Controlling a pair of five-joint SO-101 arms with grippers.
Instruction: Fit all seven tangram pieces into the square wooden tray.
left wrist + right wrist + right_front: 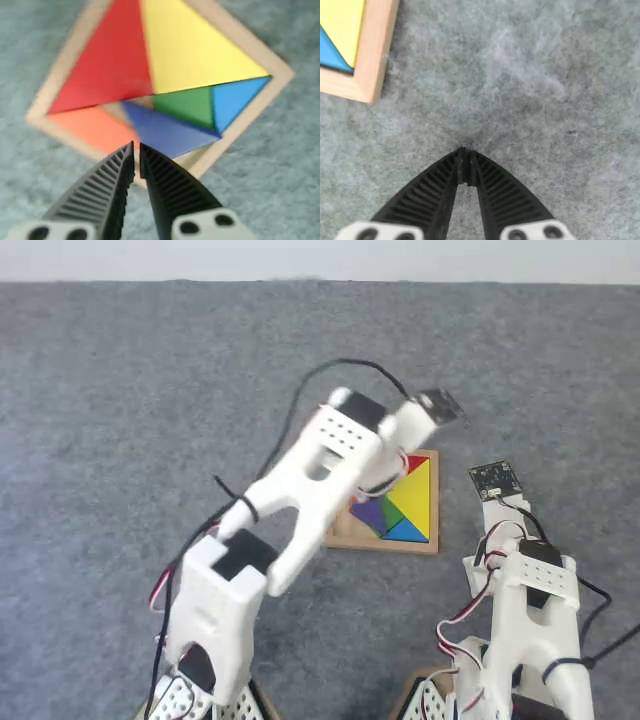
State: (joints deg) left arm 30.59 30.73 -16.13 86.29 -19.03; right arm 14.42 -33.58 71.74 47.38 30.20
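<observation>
The square wooden tray [280,82] lies on the grey carpet with coloured tangram pieces in it. A large red triangle [107,60] and a large yellow triangle [190,47] fill its far half. Nearer are a light blue triangle [235,97], a green piece [185,105], a dark blue piece [165,132] and an orange parallelogram [90,127]. My left gripper [137,147] hovers over the tray's near edge, shut and holding nothing. My right gripper [464,150] is shut, its tip down at the bare carpet beside a tray corner [370,75].
In the high view the left arm [300,490] stretches over the tray [385,538] and hides its left part. The right arm [525,580] stands to the tray's right. Open grey carpet [150,390] lies all around.
</observation>
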